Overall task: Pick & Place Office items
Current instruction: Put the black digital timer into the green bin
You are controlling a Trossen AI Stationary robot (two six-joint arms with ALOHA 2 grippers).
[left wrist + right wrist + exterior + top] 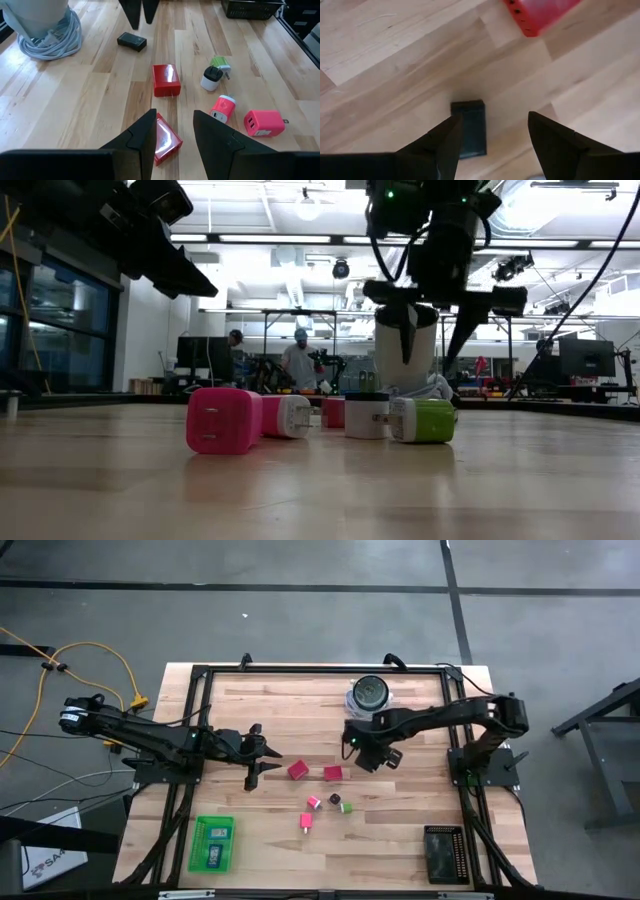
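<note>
Seen from above: pale wooden table (300,710) with office items scattered near the middle; two red blocks (298,770) side by side, pink wall chargers (313,803) and a green-tipped one (346,807) a little nearer the front edge; small black rectangular block (470,127) lying flat just beside the farther red block, directly under the right gripper (492,130).

Right gripper poised above that black block, fingers spread apart, nothing held, one finger over the block's edge, the other over bare wood; left gripper (172,125) raised and tilted, just left of the red blocks (165,137), fingers parted narrowly, empty.

Green tray (213,843) front left holding a few pieces; black tray (444,853) front right; coiled white cable round a white drum (370,695) at the back.

Likely handling: black block rigid, light, smooth-sided, probably slippery; best pinched across its short sides, centred; red blocks glossy, hard, squarish, best gripped on flat opposite faces.
</note>
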